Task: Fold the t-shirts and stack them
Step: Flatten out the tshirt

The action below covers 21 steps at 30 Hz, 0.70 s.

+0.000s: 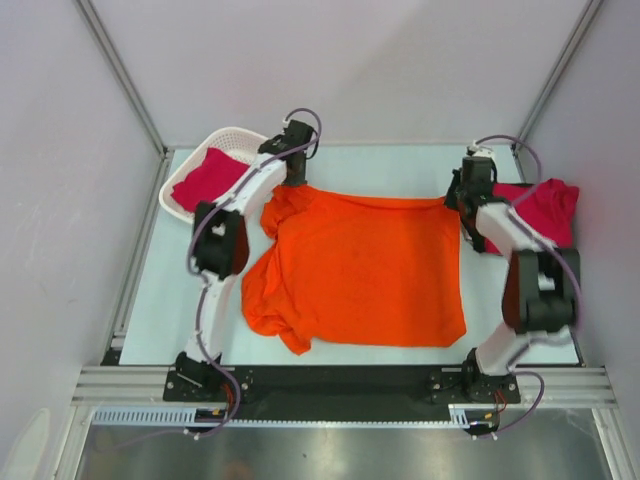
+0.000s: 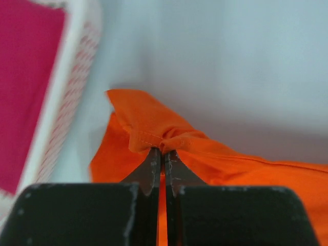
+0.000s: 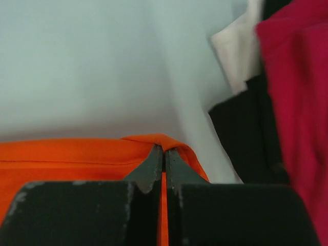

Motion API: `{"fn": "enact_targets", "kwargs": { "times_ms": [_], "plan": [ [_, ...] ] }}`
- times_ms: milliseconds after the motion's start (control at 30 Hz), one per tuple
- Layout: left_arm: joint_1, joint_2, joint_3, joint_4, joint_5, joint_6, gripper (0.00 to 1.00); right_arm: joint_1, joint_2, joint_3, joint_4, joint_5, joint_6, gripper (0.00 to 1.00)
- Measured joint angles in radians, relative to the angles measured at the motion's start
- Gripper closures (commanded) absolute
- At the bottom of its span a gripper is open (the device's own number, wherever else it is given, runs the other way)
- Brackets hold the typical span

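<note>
Far-left corner: white basket [image 1: 232, 133] holds a crimson shirt [image 1: 208, 178]. Just beside it, left gripper [image 2: 163, 154] clenched on the far-left corner of the orange shirt [image 1: 360, 270], which lies spread mid-table. At its far-right corner, right gripper [image 3: 164, 149] clenched on the hem. Far-right edge: second crimson shirt [image 1: 548, 208], crumpled.

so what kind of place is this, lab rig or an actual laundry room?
Most likely a lab test cell: plain white walls in aluminium frame posts, two arms bolted to the table's near rail, and staged props: an orange t-shirt and a white lattice basket holding a crimson one.
</note>
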Motion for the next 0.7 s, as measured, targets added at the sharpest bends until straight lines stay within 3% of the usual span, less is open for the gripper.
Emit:
{"fn": "enact_targets", "kwargs": {
  "times_ms": [133, 333, 433, 533, 567, 600, 700],
  "plan": [
    [0.021, 0.299, 0.274, -0.075, 0.030, 0.002, 1.00, 0.000, 0.363, 0.151, 0.027, -0.021, -0.018, 1.00],
    [0.084, 0.316, 0.307, -0.056, 0.051, -0.009, 1.00, 0.020, 0.636, 0.454, 0.024, -0.014, -0.040, 1.00],
    [0.124, 0.308, 0.307, -0.034, 0.070, -0.018, 0.82, 0.035, 0.695, 0.587, 0.024, 0.011, -0.054, 1.00],
    [0.147, 0.302, 0.306, -0.003, 0.097, -0.023, 0.31, 0.057, 0.712, 0.647, 0.058, 0.076, -0.071, 1.00],
    [0.151, 0.297, 0.300, 0.005, 0.100, -0.015, 0.09, 0.063, 0.712, 0.649, 0.071, 0.103, -0.078, 1.00],
    [0.153, 0.287, 0.290, 0.018, 0.105, -0.018, 0.01, 0.071, 0.712, 0.646, 0.096, 0.146, -0.085, 0.71],
    [0.152, 0.240, 0.245, 0.047, 0.108, -0.013, 0.00, 0.088, 0.712, 0.618, 0.153, 0.274, -0.104, 0.03]
  ]
}}
